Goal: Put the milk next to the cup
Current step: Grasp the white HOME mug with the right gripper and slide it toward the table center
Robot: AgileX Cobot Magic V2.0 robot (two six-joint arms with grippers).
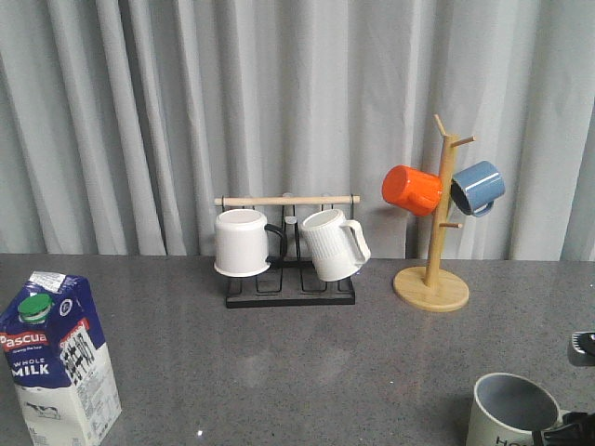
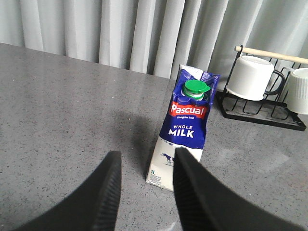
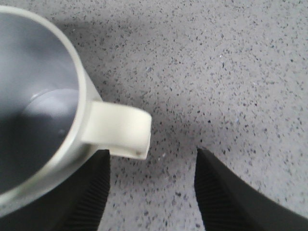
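The left pincer (image 2: pixel 144 187) is seen partly open with nothing between its fingers, and the milk (image 2: pixel 184 127) is found just ahead of it, a little off toward one finger rather than centred in the gap, and not yet touched. The milk is stood upright on the grey tabletop (image 1: pixel 297 362), so its long axis runs vertically, with the green cap and printed face turned toward the left wrist camera. In the front view the milk (image 1: pixel 58 367) is placed at the near left corner, while the cup (image 1: pixel 509 411) is set at the near right corner, so the two are well apart across the tabletop. The right pincer (image 3: pixel 151 192) is likewise held open and empty, its fingers spread just beside the handle of the cup (image 3: pixel 45 115) without gripping it. The left arm is judged far nearer to the milk, so the grasp is best made from that side, with the pincer shifted sideways until the carton is centred, then closed across the carton's narrow body. After that, a long carry rightward toward the cup would be called for. A rack (image 1: pixel 290 288) with two white mugs and a wooden mug tree (image 1: pixel 431 279) are left standing at the back, clear of that path.
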